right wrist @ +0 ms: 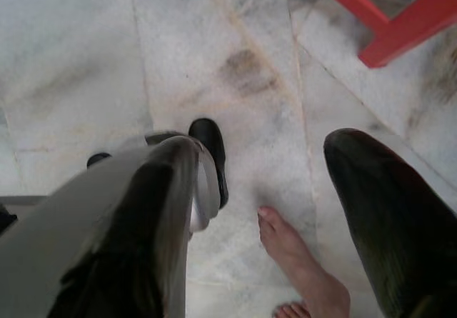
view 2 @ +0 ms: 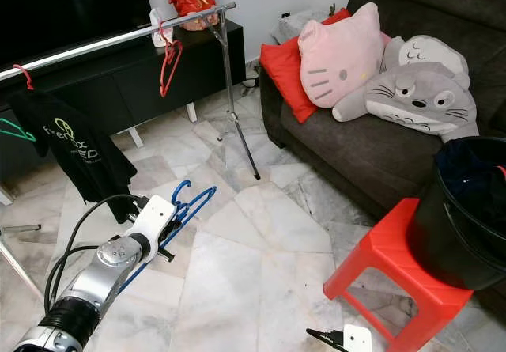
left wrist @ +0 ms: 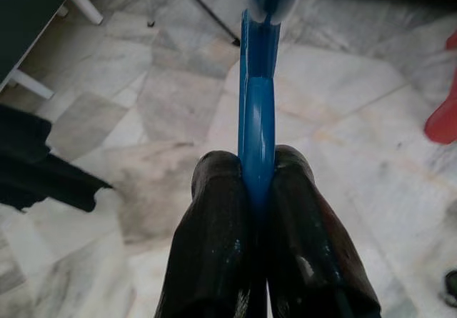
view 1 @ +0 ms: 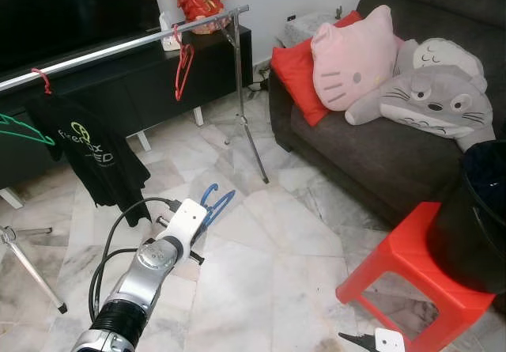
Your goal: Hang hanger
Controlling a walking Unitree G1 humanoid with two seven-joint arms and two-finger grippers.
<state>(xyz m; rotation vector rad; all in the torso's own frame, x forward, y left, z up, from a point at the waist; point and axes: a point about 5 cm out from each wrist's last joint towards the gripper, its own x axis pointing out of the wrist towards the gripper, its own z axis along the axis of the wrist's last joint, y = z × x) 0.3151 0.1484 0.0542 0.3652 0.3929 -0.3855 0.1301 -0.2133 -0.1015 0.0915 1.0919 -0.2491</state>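
A blue plastic hanger (view 1: 215, 202) is pinched between the black fingers (left wrist: 214, 225) of my left gripper (left wrist: 258, 189), which is shut on it. The arm holds it low over the marble floor, below and in front of the silver clothes rail (view 1: 118, 47). On that rail hang an empty red hanger (view 1: 183, 71), a black T-shirt (view 1: 91, 150) on a red hook, and part of a green hanger (view 1: 20, 130) at the far left. My right gripper (right wrist: 264, 168) hangs open near the floor, beside the red stool (view 1: 411, 281).
A dark sofa (view 1: 379, 154) with a red cushion and plush pillows stands on the right. A black bucket (view 1: 474, 217) rests on the red stool. The rail's tripod leg (view 1: 251, 142) stands mid-floor. A person's bare foot (right wrist: 300, 261) is under my right gripper.
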